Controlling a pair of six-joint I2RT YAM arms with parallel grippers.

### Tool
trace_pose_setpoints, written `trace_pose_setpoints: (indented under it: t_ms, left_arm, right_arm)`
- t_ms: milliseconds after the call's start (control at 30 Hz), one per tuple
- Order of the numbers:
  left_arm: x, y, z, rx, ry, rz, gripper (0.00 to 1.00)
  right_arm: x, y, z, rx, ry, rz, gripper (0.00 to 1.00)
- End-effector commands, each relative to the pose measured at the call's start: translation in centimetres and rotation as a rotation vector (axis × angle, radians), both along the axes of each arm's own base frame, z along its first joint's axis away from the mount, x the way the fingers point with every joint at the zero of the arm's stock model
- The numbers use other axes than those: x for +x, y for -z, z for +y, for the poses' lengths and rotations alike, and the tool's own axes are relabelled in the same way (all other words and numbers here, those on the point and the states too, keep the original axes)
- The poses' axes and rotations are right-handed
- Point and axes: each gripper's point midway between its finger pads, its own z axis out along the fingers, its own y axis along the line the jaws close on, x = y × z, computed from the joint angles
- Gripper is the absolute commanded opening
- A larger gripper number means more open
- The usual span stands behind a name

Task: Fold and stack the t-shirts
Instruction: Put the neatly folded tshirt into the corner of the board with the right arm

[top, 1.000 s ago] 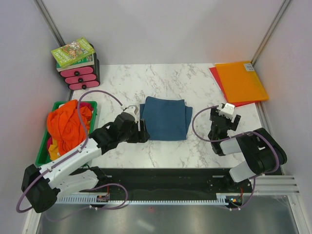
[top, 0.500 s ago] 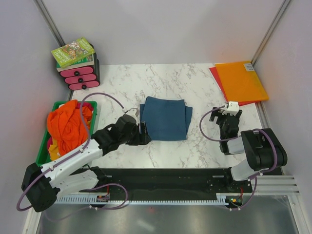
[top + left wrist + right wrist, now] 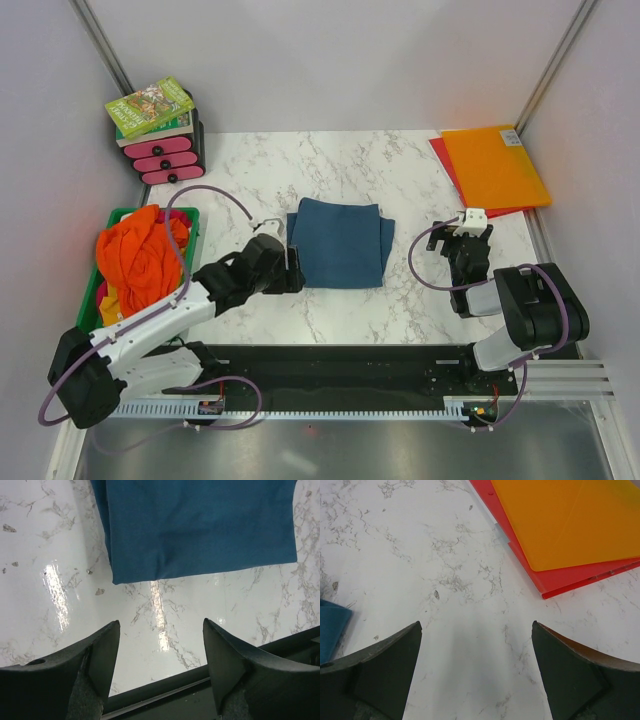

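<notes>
A dark teal t-shirt (image 3: 340,243) lies folded flat in the middle of the marble table (image 3: 330,165). In the left wrist view its near-left corner (image 3: 200,525) sits just beyond my left gripper (image 3: 161,622), which is open and empty over bare marble. Seen from above, that left gripper (image 3: 293,272) hovers beside the shirt's left edge. Orange t-shirts (image 3: 140,255) are heaped in a green bin (image 3: 192,216) at the left. My right gripper (image 3: 468,238) is open and empty to the right of the teal shirt, whose edge (image 3: 330,630) shows left of the right gripper (image 3: 477,625).
An orange folder (image 3: 495,165) lies on a red folder (image 3: 445,160) at the back right, both ahead of the right gripper in its wrist view (image 3: 570,520). A pink drawer unit (image 3: 165,157) with books (image 3: 150,107) on top stands at the back left.
The right arm has moved only a little, its gripper still open. The left gripper has stayed by the shirt's left edge, shifting only slightly.
</notes>
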Motion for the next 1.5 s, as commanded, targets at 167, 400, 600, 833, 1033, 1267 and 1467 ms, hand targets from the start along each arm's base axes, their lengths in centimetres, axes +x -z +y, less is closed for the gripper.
trace_pose_setpoints:
  t_ms: [167, 400, 600, 833, 1033, 1267, 1467]
  left_arm:
    - [2.0, -0.6, -2.1, 0.109, -0.013, -0.043, 0.72]
    - [3.8, -0.8, -3.2, 0.139, -0.090, -0.045, 0.72]
    - [6.0, -0.6, -4.8, 0.199, -0.085, -0.057, 0.72]
    - [7.9, -1.8, -7.3, 0.151, -0.100, -0.060, 0.73]
    - [10.6, -2.4, -4.8, 0.201, -0.179, -0.106, 0.77]
    - [13.6, 1.0, -1.9, 0.135, -0.202, -0.008, 0.75]
    - [14.1, 4.4, -2.3, 0.190, -0.189, 0.060, 0.73]
  right_arm:
    - [0.8, -1.5, 0.4, 0.025, -0.018, -0.052, 0.98]
    - [0.7, -1.4, 0.4, 0.025, -0.018, -0.049, 0.98]
    - [1.1, -1.3, 1.1, 0.031, -0.088, -0.038, 0.98]
    - [2.6, -4.5, 5.1, -0.016, -0.388, 0.029, 0.98]
    - [3.8, -8.1, 6.4, -0.214, -0.519, 0.236, 0.98]
    - [1.6, -6.2, 6.3, 0.080, -0.664, 0.556, 0.98]
    - [-0.1, 1.4, 8.8, 0.253, -0.754, 0.861, 0.98]
